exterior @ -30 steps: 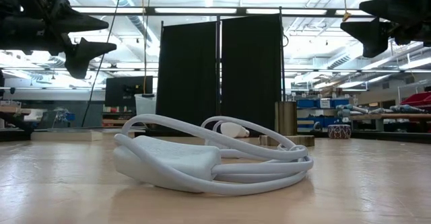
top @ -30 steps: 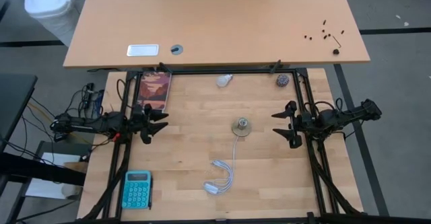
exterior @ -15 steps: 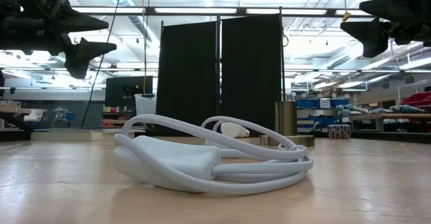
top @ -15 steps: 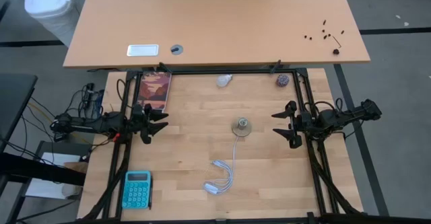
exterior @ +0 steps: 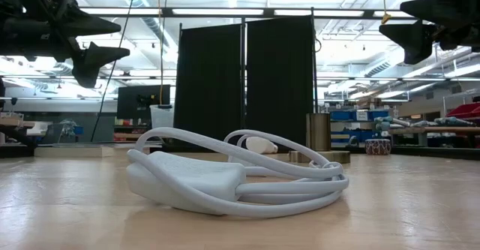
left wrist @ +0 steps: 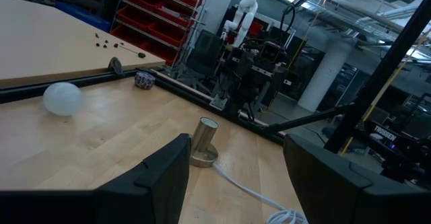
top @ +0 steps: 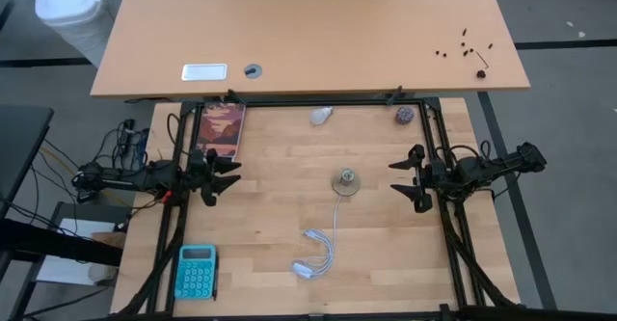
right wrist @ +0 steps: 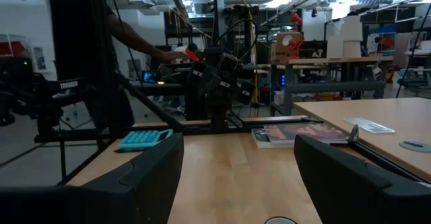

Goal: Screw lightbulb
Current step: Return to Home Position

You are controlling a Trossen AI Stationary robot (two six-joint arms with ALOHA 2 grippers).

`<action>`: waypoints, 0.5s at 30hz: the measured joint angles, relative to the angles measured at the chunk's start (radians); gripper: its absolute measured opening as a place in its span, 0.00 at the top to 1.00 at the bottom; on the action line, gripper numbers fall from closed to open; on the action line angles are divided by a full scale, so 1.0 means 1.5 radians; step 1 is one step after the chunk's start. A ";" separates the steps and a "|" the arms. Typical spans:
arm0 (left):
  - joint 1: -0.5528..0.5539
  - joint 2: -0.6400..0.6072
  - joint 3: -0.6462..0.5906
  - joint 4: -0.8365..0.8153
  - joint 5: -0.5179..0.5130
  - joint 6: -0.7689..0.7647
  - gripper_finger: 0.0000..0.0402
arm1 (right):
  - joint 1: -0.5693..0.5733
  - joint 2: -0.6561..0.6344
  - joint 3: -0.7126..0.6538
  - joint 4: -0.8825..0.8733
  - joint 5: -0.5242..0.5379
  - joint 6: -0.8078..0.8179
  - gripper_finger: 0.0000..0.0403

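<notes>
The lightbulb [top: 321, 116] is lying loose on the tabletop [top: 386, 254] near its far edge, well apart from both arms. The left claw [top: 237, 173] and the right claw [top: 395, 176] are hanging at opposite sides, facing each other, each with fingers spread and gripping nothing. A book [top: 221, 128] is lying far left and a teal calculator [top: 197, 271] near left. The white cord [top: 316, 258] is running from a coil at the front to the socket [top: 346, 181] standing mid-table. A small ball [top: 403, 115] is sitting far right. The left wrist view is showing bulb, socket and ball together. The right wrist view is showing calculator and book, not the bulb. In the low view the coil is hiding only a part of the bulb.
</notes>
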 joint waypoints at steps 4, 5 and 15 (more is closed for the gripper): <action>0.000 0.000 0.000 0.000 0.000 0.000 0.40 | 0.000 0.000 0.000 0.000 0.000 0.000 0.27; 0.000 0.000 0.000 0.000 0.000 0.000 0.40 | 0.000 0.000 0.000 0.000 0.000 0.000 0.27; 0.000 0.000 0.000 0.000 0.000 0.000 0.40 | 0.000 0.000 0.000 0.000 0.000 0.000 0.27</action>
